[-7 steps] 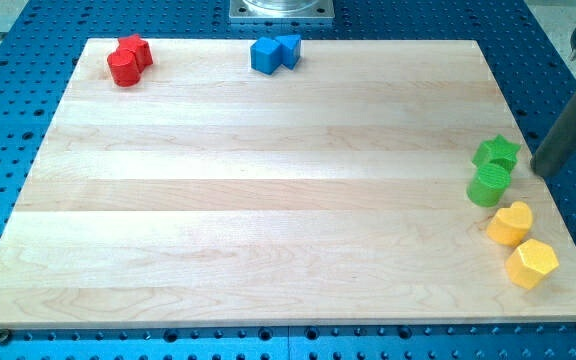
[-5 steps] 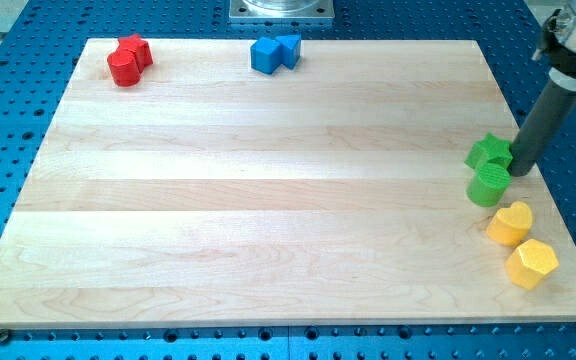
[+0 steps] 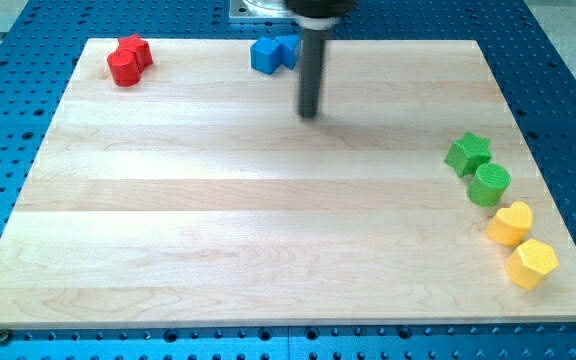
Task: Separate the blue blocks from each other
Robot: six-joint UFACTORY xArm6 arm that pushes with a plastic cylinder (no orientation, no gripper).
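Two blue blocks touch each other near the view's top edge of the wooden board [image 3: 268,220]: a larger blue block [image 3: 264,56] on the left and a smaller blue block [image 3: 288,47] on its right, partly hidden by the rod. My tip [image 3: 309,114] rests on the board below and to the right of the blue pair, a short gap away from them.
Two red blocks [image 3: 128,60] touch at the view's top left. At the right edge sit a green star [image 3: 467,153], a green cylinder [image 3: 489,185], a yellow heart-like block [image 3: 510,223] and a yellow hexagon [image 3: 532,263].
My tip swept from the right edge by the green blocks to the upper middle near the blue pair. The green star was nudged left, away from the green cylinder.
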